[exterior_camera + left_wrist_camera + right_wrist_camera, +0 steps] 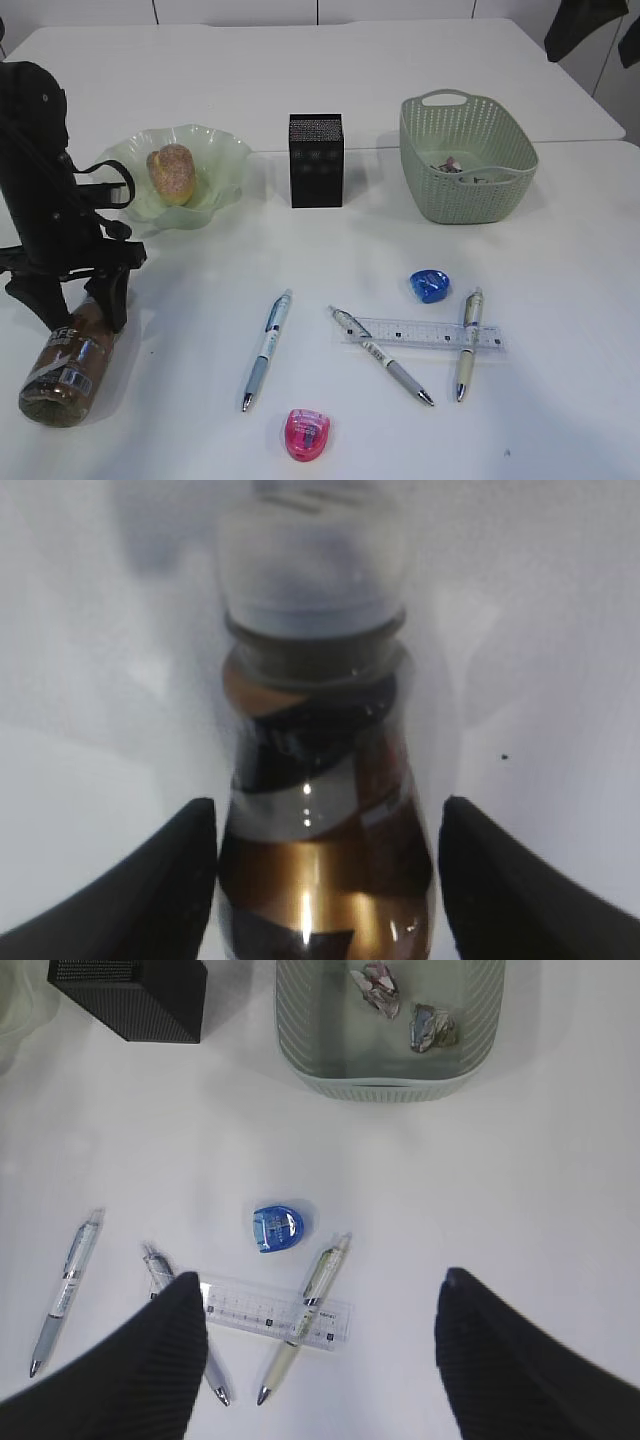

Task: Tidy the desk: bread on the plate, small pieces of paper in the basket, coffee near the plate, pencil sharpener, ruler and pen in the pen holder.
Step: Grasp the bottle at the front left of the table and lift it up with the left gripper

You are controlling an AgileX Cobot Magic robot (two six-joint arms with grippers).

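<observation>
Brown coffee bottle point(320, 780) lying near-left; left gripper point(325, 880) open, straddling it. Next: close, lift, stand near plate point(225, 160).

The table point(330, 90) is smooth matt white. The plate point(222, 150) looks like glossy translucent green glass. The bread point(171, 173) has a rough, sugar-dusted golden crust. The holder point(316, 160) is matt black with a fine dotted texture. The basket point(466, 165) is matt sage-green perforated plastic, holding crumpled paper point(382, 985). The coffee point(315, 810) is a glossy plastic bottle with a shiny brown-and-silver label and a white cap. The ruler point(425, 333) is clear plastic. The two sharpeners, blue point(430, 285) and pink point(308, 435), are shiny translucent plastic.
</observation>
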